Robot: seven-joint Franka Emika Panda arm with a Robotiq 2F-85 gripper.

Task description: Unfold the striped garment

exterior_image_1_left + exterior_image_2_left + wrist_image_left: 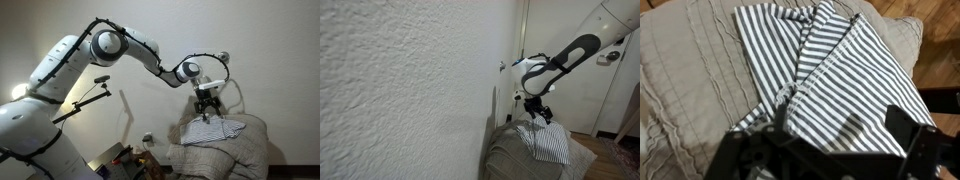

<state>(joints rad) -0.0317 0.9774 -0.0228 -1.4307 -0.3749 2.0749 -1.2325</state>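
The striped garment (830,80), white with dark stripes, lies folded and rumpled on a large beige quilted cushion (690,70). It shows in both exterior views (212,130) (545,140), on top of the cushion (245,150) (510,160). My gripper (207,108) (538,112) hangs just above the garment with its fingers pointing down. In the wrist view the gripper (838,130) is open, its dark fingers are spread wide over the striped cloth, and nothing is held between them.
A camera on a stand (98,82) is beside the arm. Clutter lies on the floor (130,155) next to the cushion. A rough white wall (400,90) is close by, with a door (575,70) behind. Wooden floor (940,50) shows past the cushion's edge.
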